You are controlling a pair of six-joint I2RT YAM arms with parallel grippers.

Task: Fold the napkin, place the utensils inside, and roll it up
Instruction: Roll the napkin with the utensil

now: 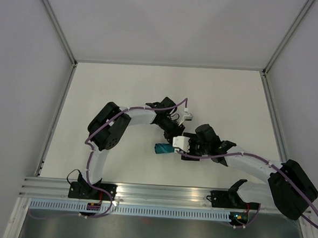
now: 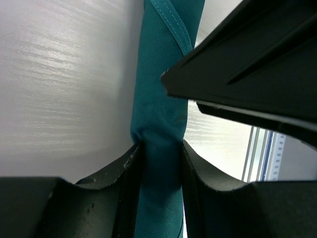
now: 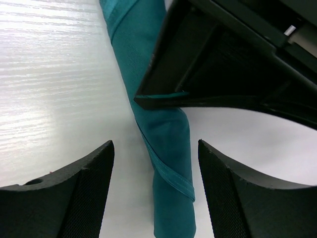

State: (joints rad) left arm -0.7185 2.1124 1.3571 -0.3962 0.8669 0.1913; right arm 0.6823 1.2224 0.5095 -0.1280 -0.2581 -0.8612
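Napkin (image 3: 163, 124) lies rolled into a slim teal tube on the white surface (image 3: 49, 74), midway between the two arms. I judge it light and soft, a thin, slick cloth that would spring loose if let go, with its hemmed outer edge wrapping slantwise round the roll. I cannot see the utensils; if they are inside, they would give the roll a stiff core and could slide out of an open end. The best hold, I think, is across the roll about mid-length, squeezing over that loose edge. The left pincer (image 2: 160, 148) does much that: both pads press into the roll and dent it, with the arm arched over from the far side and pointing down. The right pincer (image 3: 154, 146) stands open, fingers straddling the roll near one end with a gap on each side, touching nothing, its wrist low and angled in from the right.
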